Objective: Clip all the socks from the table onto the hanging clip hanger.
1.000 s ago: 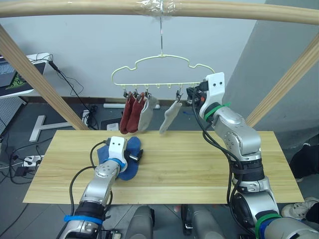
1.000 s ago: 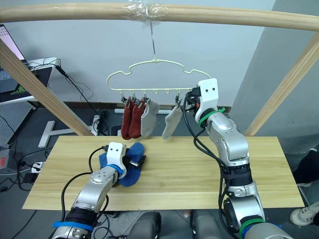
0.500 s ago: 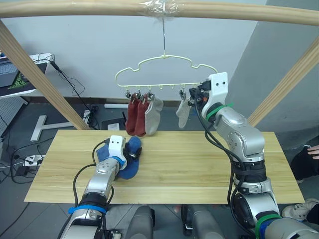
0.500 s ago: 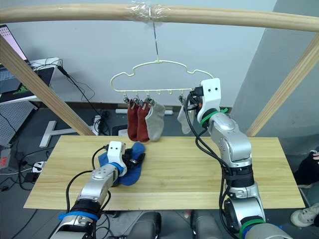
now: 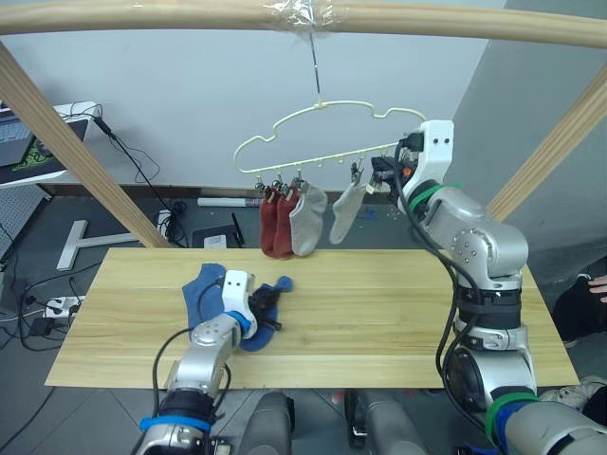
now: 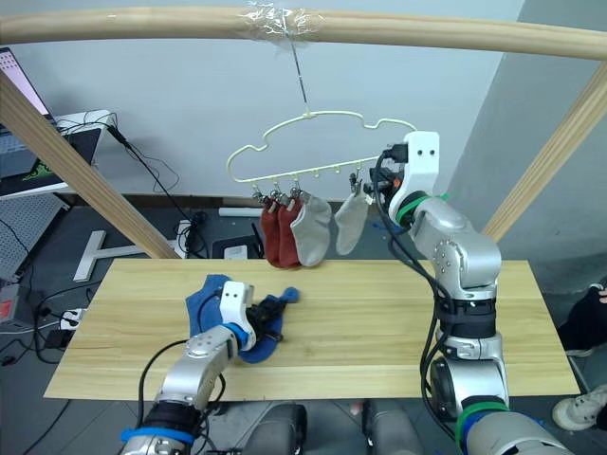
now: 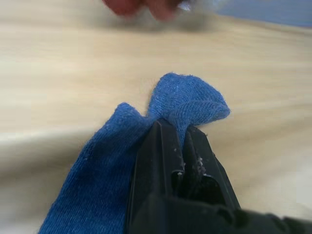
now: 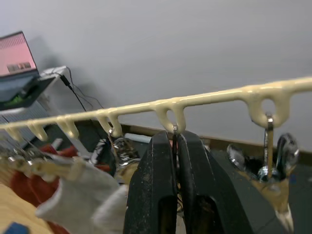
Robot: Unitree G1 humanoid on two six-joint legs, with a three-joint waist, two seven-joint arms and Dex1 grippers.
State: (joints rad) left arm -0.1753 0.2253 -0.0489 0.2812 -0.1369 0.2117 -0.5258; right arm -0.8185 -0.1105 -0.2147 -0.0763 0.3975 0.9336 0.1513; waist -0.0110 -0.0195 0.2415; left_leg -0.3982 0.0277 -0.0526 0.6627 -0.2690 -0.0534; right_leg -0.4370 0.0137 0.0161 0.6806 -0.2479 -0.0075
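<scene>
While four socks (image 5: 305,214) hang mid-frame from the tilted clip hanger (image 5: 322,133) under the wooden pole (image 5: 190,14), the right claw (image 8: 174,146) is closed on a clip wire. Lower left, the left claw (image 7: 181,146) pinches a blue sock (image 7: 187,100) on the bench (image 5: 398,303), whose right half lies bare.

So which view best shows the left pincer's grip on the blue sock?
The left wrist view: the left pincer pinches the blue fabric sock close up. Both eye views show it small on the pale wooden table.
</scene>
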